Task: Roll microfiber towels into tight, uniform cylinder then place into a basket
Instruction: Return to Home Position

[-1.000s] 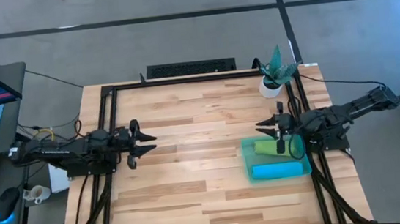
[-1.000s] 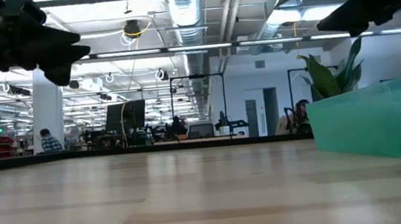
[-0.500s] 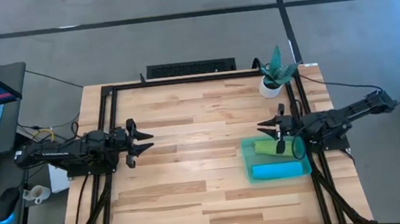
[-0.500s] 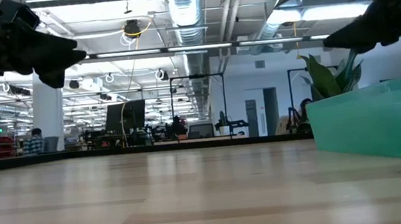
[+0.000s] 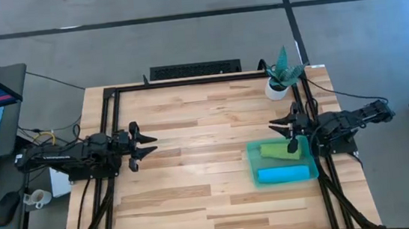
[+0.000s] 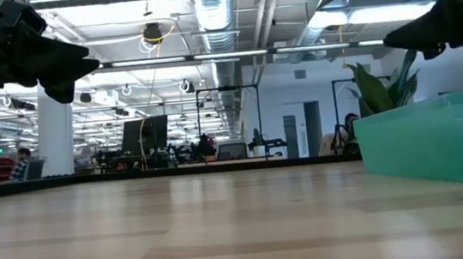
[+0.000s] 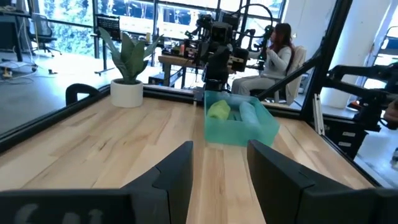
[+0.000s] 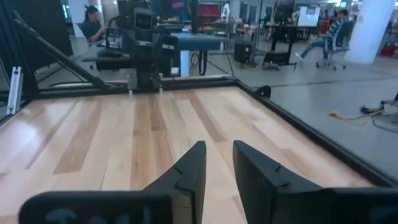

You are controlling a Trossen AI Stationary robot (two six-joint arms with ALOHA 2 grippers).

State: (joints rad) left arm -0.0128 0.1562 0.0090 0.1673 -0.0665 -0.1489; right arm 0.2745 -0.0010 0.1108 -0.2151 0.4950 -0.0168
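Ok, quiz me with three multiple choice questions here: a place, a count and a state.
1. Where on the table is the basket? A) left side B) middle C) right side
2. How many rolled towels lie in it? A) one B) two C) three
3. The green towel is: A) rolled up B) spread flat C) held by a gripper

1 C: it sits beside the right gripper, near the potted plant.
2 B: the green towel and a blue towel.
3 A: it lies rolled in the basket; the left gripper, over the left side, is open and empty.
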